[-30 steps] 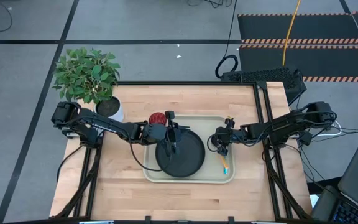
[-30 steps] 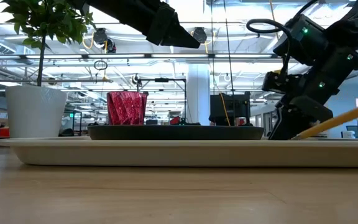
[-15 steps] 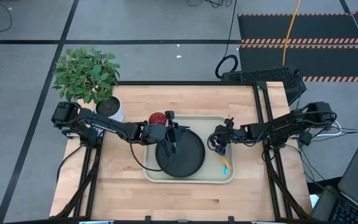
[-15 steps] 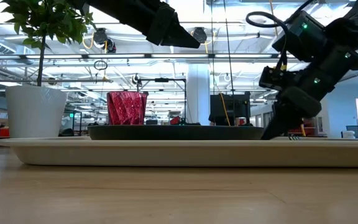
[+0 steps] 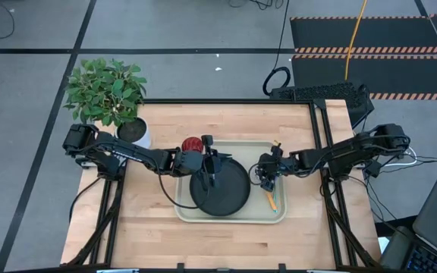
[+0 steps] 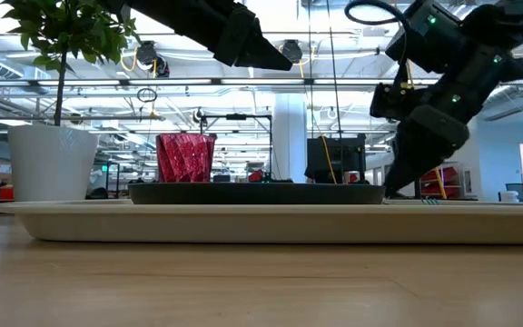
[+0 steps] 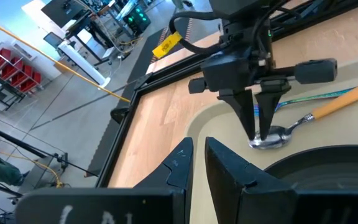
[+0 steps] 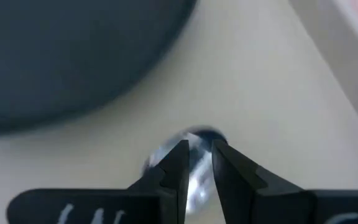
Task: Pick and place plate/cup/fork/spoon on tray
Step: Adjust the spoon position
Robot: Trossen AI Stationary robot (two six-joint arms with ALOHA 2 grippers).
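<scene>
The right tool (image 5: pixel 267 177) stands over the spoon (image 7: pixel 309 118), its narrowly parted tips straddling the bowl end without lifting it; the orange handle lies flat on the tray (image 5: pixel 278 214), trailing away beside the plate (image 5: pixel 220 189).

left tool (image 5: pixel 212 176): nearly closed, hovering | right tool (image 5: pixel 264 176): nearly closed, pointing down

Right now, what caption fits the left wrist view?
Right gripper poised over the spoon on the tray, beside the plate.
</scene>
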